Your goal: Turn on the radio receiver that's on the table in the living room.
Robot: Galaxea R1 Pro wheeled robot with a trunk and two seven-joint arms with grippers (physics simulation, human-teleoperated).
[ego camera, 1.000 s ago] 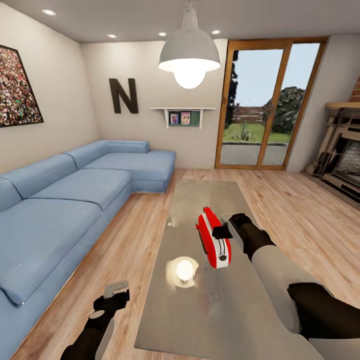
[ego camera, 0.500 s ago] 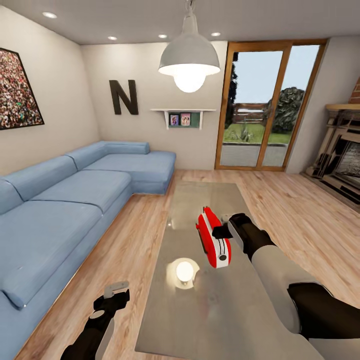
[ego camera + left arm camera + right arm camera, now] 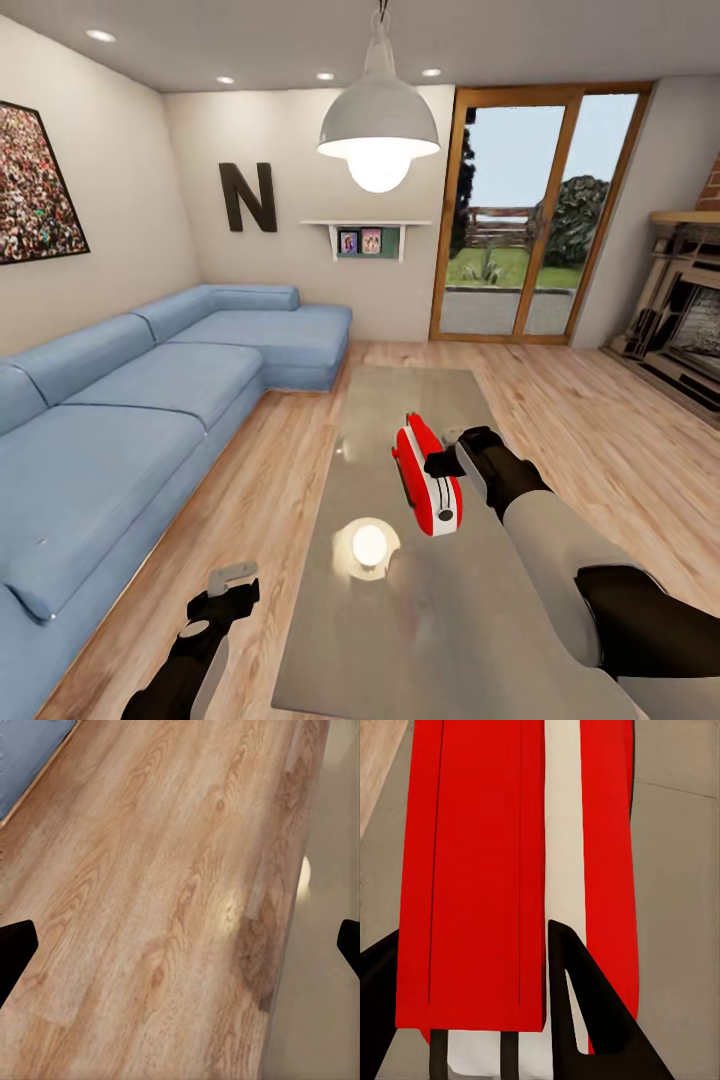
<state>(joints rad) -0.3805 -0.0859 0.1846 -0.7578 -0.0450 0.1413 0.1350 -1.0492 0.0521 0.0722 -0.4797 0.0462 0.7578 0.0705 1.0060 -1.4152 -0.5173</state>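
The red radio receiver [image 3: 425, 480] with white end faces is held by my right gripper above the long glossy grey table [image 3: 400, 620]. My right gripper [image 3: 443, 462] is at the radio's right side, its two dark fingers gripping the radio between them. In the right wrist view the red body [image 3: 472, 870] runs between my fingers [image 3: 592, 1020], which stand apart; the other finger is partly hidden behind the radio. My left gripper [image 3: 228, 588] hangs open over the wood floor [image 3: 150, 907] left of the table, holding nothing.
The blue L-shaped sofa [image 3: 120, 420] runs along the left. A white pendant lamp [image 3: 378, 125] hangs over the table, its reflection [image 3: 368, 545] on the top. A dark letter N [image 3: 247, 197], glass doors [image 3: 530, 210] and a fireplace [image 3: 685, 300] lie beyond.
The head view has shifted slightly, so the room sits a little lower in the picture. The radio and both arms have kept their places in the picture.
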